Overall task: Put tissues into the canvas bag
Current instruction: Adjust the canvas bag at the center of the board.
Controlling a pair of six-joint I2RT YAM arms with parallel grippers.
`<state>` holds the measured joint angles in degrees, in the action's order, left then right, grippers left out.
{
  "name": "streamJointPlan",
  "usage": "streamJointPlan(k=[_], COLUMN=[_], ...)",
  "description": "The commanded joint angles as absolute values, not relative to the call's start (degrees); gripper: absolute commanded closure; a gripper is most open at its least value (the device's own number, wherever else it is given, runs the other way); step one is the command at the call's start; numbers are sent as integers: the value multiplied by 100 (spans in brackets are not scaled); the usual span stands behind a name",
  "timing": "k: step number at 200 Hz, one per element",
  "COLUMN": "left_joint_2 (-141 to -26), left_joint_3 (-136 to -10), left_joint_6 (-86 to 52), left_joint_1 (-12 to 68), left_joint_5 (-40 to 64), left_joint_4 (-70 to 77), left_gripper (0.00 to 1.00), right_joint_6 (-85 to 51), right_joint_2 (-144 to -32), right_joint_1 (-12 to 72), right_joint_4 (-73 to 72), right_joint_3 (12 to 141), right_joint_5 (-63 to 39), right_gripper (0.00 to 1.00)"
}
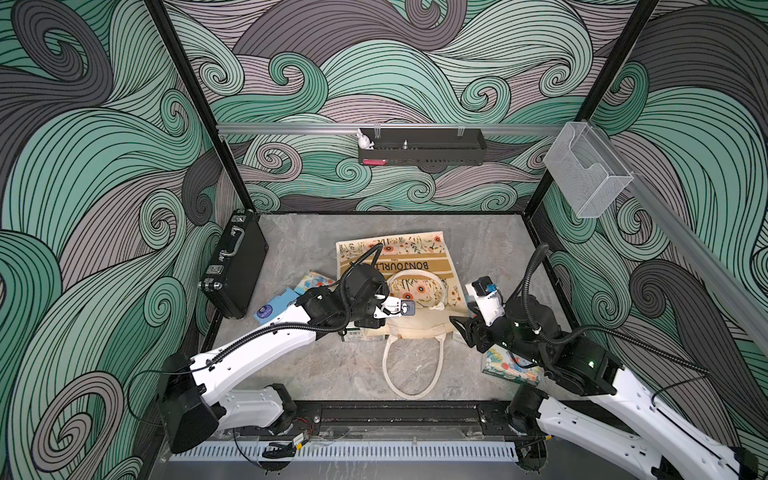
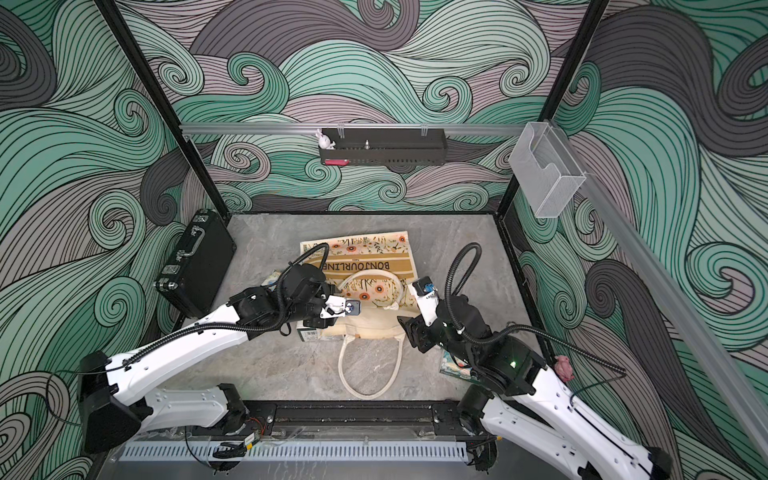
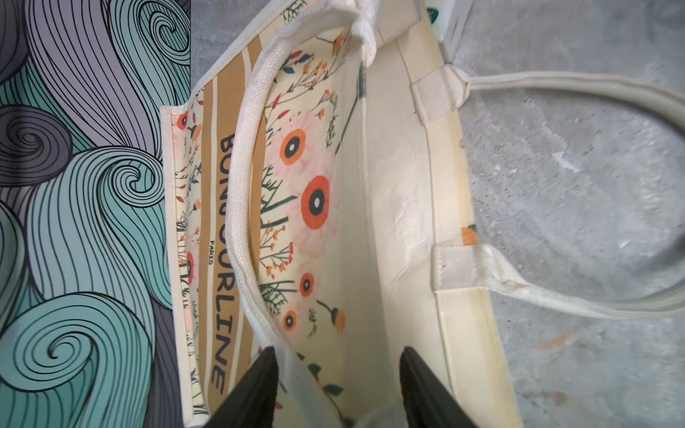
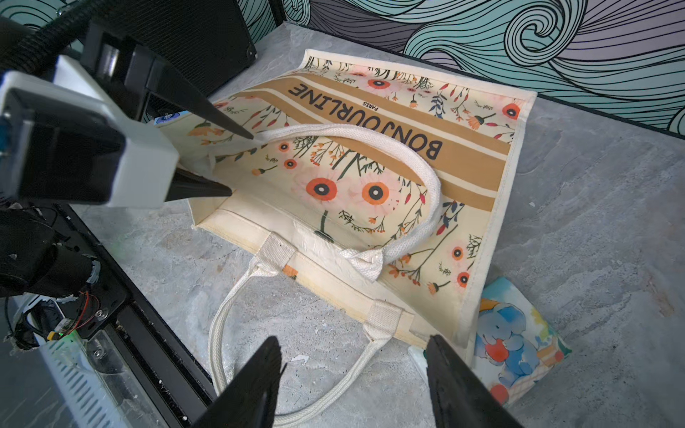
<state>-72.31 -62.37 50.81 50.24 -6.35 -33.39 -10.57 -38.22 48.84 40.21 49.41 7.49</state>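
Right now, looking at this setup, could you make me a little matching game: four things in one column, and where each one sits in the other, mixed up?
Things:
1. canvas bag
2. black briefcase
3. white rabbit figurine
4. clear plastic holder

Places:
A. fixed to the side rail
B. lying flat in the middle of the table
C. at one end of the black shelf
D. standing on edge at the table's side

Pairs: 1-B, 2-D, 3-C, 4-A.
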Motion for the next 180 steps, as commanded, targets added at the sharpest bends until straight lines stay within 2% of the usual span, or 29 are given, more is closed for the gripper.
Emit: streamJointPlan(k=[1, 19, 50, 80, 86, 96, 103, 136, 158, 180], left_joint_2=[-7381, -7486, -8015, -8097, -8082, -8040, -7983, -7392, -6870, -6267], left_joint_3=[-6520, -6572, -7130, -7303, -7304, -7364, -7423, -7639, -7781, -7641], left_joint_6=[5163, 5154, 5111, 5095, 5041, 4802, 4545, 2871, 1269, -578], left_joint_1=[5094, 5080, 5079, 5071, 5071, 5071, 5071, 4998, 4500, 2989], left_joint_5=[-1175, -1420, -2046, -2009, -2002, -2029, -2017, -1642, -1833, -1256], left_joint_4=[-3373, -3229, -3461, -3431, -3411, -3415, -3433, -3454, -3582, -4075], left_gripper=[73, 100, 100, 100, 92, 59, 45, 3, 1, 2], right_joint_6=[-1186, -1194, -1160, -1168, -1169, -1168, -1184, -1547, -2004, -2297], right_joint_2=[-3740, -3701, -3727, -3671, -3642, -3583, -3541, -3435, -3294, -3250], right_joint_1=[4843, 4834, 4798, 4799, 4794, 4799, 4790, 4790, 4798, 4798], right_joint_4=[4007, 3995, 3912, 3877, 3885, 3888, 3896, 3769, 3155, 3004], right_joint_3=[4777, 4687, 4615, 4598, 4581, 4536, 4503, 4293, 3958, 3913], right_joint_5=[736, 792, 748, 594, 540, 425, 401, 158, -389, -395], right_gripper=[37, 37, 37, 37, 37, 36, 36, 31, 26, 25])
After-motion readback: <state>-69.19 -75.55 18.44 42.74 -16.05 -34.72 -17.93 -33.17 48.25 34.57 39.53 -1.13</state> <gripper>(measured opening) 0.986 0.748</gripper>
